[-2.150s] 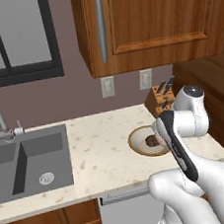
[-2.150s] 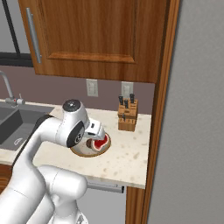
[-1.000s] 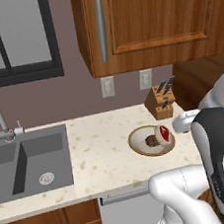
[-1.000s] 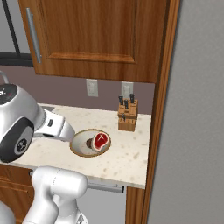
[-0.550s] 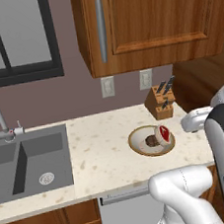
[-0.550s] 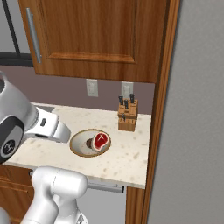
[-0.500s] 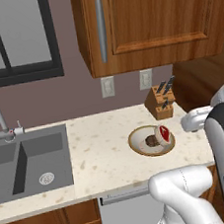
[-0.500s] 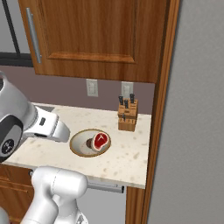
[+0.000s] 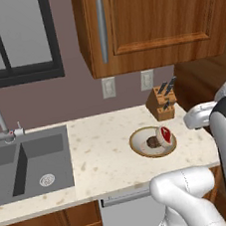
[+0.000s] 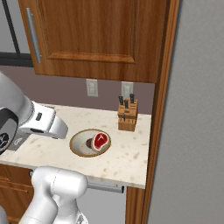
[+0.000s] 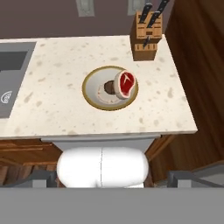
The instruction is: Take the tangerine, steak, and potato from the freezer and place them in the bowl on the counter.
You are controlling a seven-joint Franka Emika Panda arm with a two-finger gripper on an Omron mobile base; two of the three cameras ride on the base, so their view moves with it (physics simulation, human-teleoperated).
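The white arm (image 10: 26, 118) is raised and folded back. Its claw (image 11: 112, 180) points downward, its two dark fingertips (image 11: 39, 179) spread wide apart at either side, with nothing held between them.

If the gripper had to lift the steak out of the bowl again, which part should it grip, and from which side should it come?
Probably the raised outer edge. The steak leans tilted on the bowl rim, on the knife block side, with its inner edge beside the potato. Coming from above, one finger on each flat face, looks best: the upper edge stands free, while the lower part sits against the bowl wall.
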